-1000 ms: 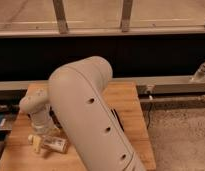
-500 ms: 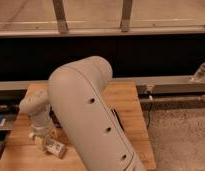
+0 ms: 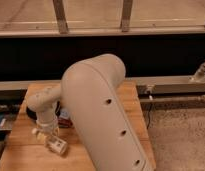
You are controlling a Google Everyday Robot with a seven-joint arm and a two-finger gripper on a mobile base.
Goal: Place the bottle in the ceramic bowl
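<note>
Left edge: wooden desk (image 3: 18,150).

Far left of the desk: ceramic bowl (image 3: 30,114), dark and mostly hidden behind the wrist. Only a sliver of rim shows.

Just nearer than the bowl: pincer (image 3: 46,132), pointing down, low over the wood. It is clamped.

Just right of the pincer, on its near side: bottle (image 3: 57,145), held tilted in the pincer. It is close to the bowl but not in it.

Handling, as a judgement:
- The bottle looks small, light and stiff, with a smooth round wall, so it is likely to roll or squirt out of a pinch.
- Take it mid-body, over the label and square across its axis. Avoid the cap end.
- The bowl is ceramic, so lower the bottle in rather than dropping it.

Centre to right: the arm link (image 3: 103,120) covers much of the desk.
</note>
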